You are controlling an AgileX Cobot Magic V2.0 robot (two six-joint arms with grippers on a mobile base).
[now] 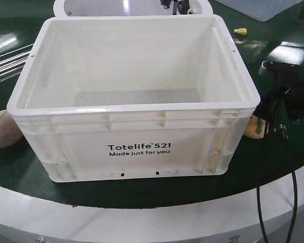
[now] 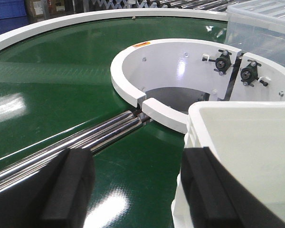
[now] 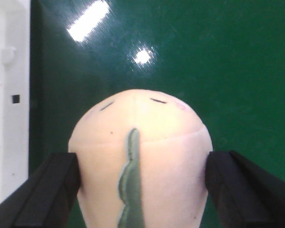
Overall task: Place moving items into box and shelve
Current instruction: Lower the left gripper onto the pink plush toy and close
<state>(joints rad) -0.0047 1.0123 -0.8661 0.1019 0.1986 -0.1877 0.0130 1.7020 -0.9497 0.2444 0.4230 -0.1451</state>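
A white Totelife box [image 1: 137, 136] stands open and empty on the green belt. A pale peach plush toy with a green stripe [image 3: 147, 147] lies on the belt just right of the box; a bit of it shows in the front view [image 1: 254, 129]. My right gripper [image 3: 142, 166] is open, with one finger on each side of the toy, at or very near its flanks. In the front view it hangs at the box's right side [image 1: 263, 119]. My left gripper [image 2: 137, 161] is open and empty above the belt, beside the box's corner [image 2: 237, 137].
A second pinkish plush [image 1: 1, 129] lies left of the box. A small yellow item [image 1: 240, 31] lies on the belt at the back right. Steel rollers [image 2: 61, 147] and a white ring housing [image 2: 133, 76] sit behind the box. A clear bin [image 2: 266, 23] stands beyond.
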